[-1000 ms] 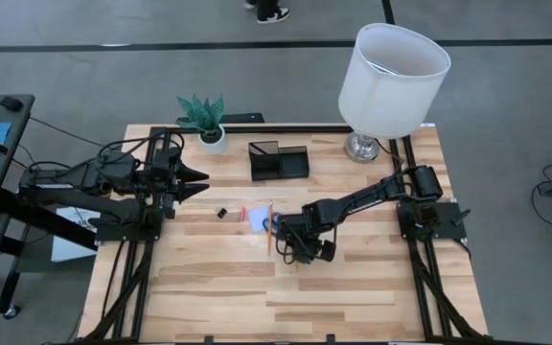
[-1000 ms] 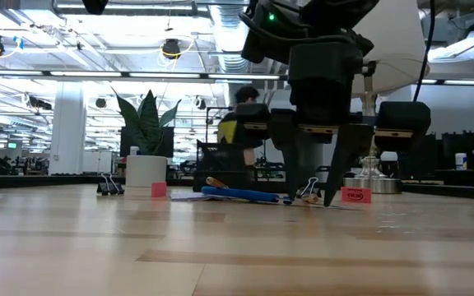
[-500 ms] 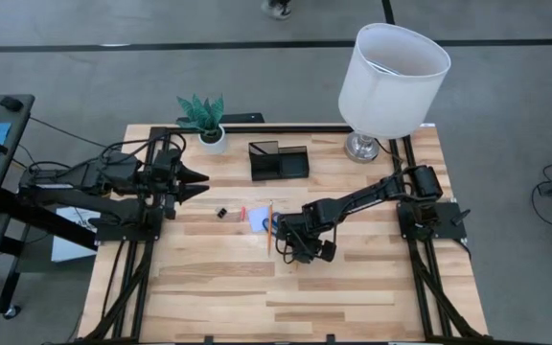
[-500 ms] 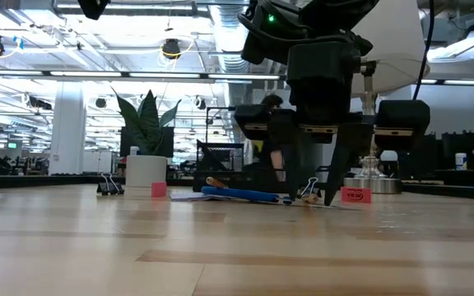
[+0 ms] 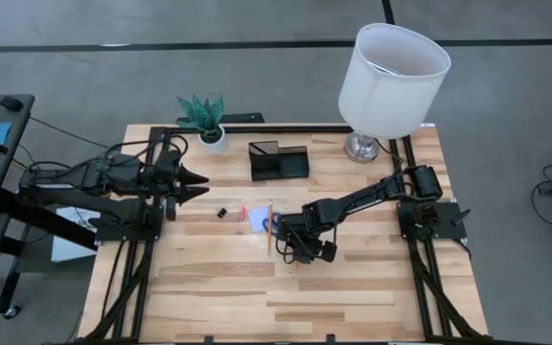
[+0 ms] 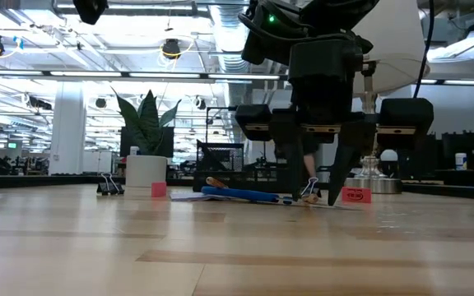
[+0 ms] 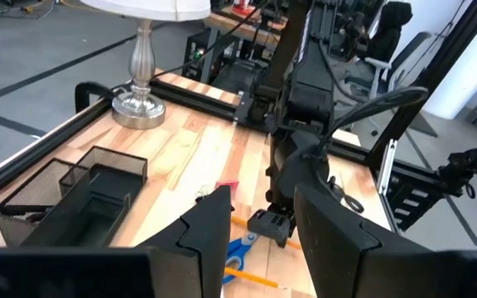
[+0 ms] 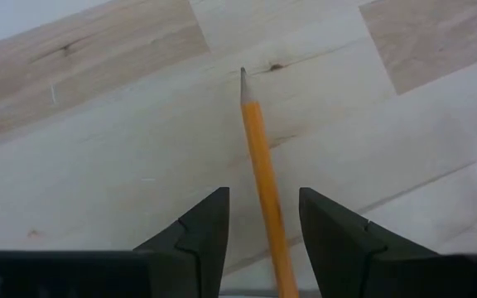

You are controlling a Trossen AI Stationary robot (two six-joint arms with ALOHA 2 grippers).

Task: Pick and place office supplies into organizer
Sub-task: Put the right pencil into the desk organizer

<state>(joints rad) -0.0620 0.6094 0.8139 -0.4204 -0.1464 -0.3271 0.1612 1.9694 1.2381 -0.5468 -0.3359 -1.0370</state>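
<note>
A yellow wooden pencil [image 8: 257, 161] lies flat on the table, its point [image 8: 242, 74] away from my wrist. My right gripper [image 8: 263, 197] is open and points steeply down. One finger stands on each side of the pencil, and I see no touch. The fingertips hang just above the table [image 6: 313, 196]. Blue-handled scissors [image 6: 241, 195] and a pale note pad [image 5: 260, 219] lie just left of it. The black organizer [image 5: 278, 161] stands at the far middle. My left gripper [image 5: 195, 180] waits open and empty above the table's left side.
A black binder clip [image 5: 221, 212] and a small red bit [image 5: 242, 211] lie left of the scissors. A white plant pot [image 5: 213, 140] stands far left of the organizer, a lamp [image 5: 391, 72] at the far right. Bare wood spreads across the near half [image 5: 276, 297].
My left gripper has tipped slightly downward without shifting place. My right gripper has stayed still over the pencil.
</note>
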